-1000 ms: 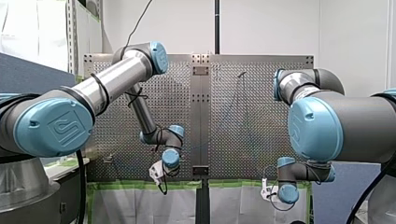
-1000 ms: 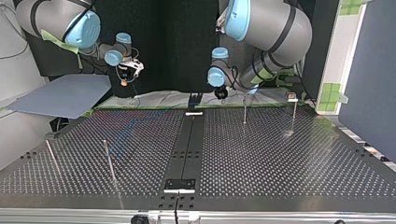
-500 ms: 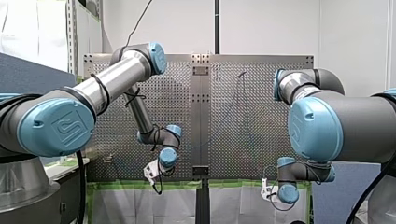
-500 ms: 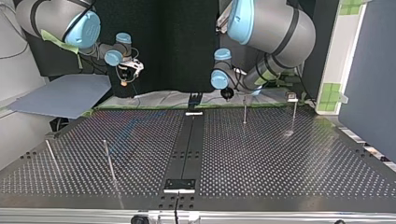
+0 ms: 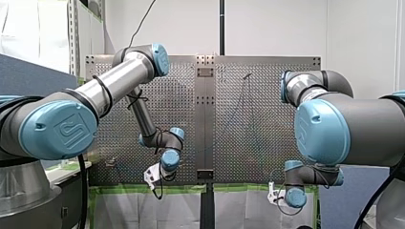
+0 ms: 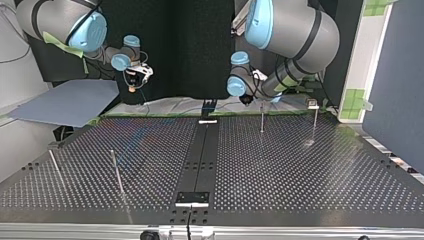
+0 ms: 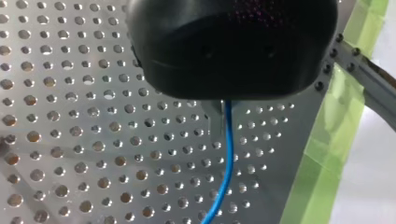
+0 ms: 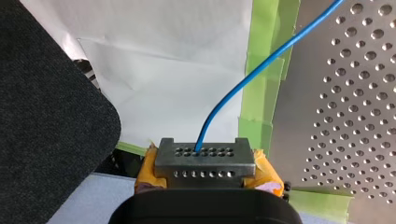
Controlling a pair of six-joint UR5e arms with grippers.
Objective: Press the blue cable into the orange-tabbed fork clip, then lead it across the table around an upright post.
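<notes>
Blue cable (image 8: 243, 84): pinched at one end in the closed right end effector (image 8: 201, 153), off the green-taped edge of the perforated metal desk (image 8: 355, 107); further along, clamped under left end effector (image 7: 223, 109), close over the desk. Orange-tabbed fork clip not made out in any view. Likely risks: slipping through either grip if drawn taut, or passing the thin upright metal post (image 6: 262, 118) on the wrong side, given the long loose span.

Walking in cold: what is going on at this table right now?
One blue cable is held at two places. My right end effector is shut on it beyond the taped edge of the table. My left end effector grips it further along, close above the perforated surface.
</notes>
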